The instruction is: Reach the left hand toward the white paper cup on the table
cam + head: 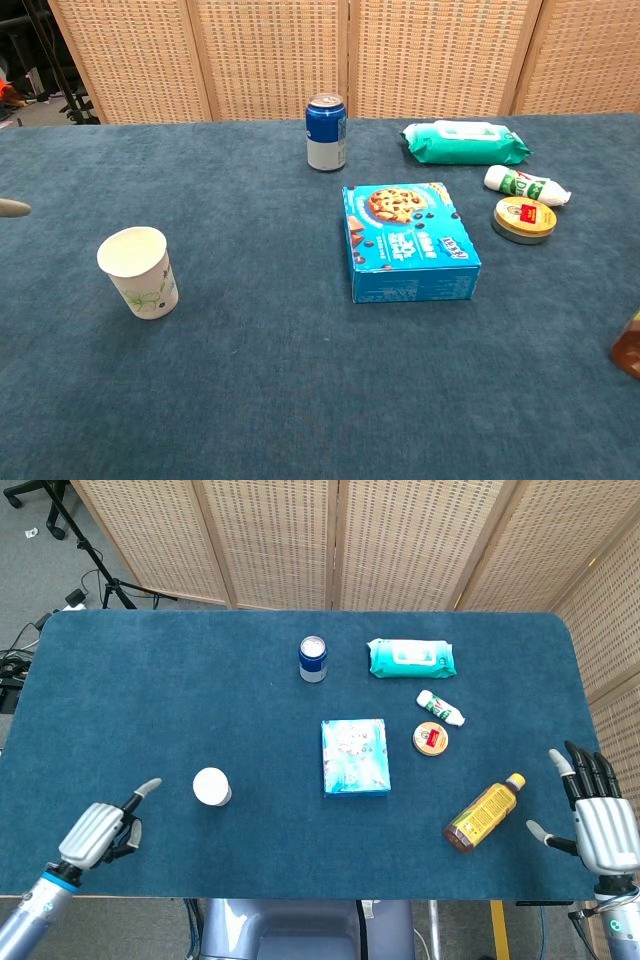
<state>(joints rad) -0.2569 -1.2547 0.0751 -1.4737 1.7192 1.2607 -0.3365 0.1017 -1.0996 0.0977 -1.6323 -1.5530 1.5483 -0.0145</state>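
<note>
The white paper cup [211,786] stands upright on the blue table [150,690], front left; in the chest view the cup [138,270] shows a green leaf print and nothing inside. My left hand [100,830] hovers over the front left corner, a short way left of the cup and apart from it, holding nothing, with one finger stretched toward the cup. Only a fingertip [12,207] of it shows at the chest view's left edge. My right hand [600,818] is at the table's front right edge, fingers spread, holding nothing.
A blue can [313,658], a teal wipes pack [411,657], a blue cookie box [355,757], a small white bottle [440,707], a round tin [430,739] and a yellow-capped bottle [483,813] lie centre to right. Folding screens [330,540] stand behind.
</note>
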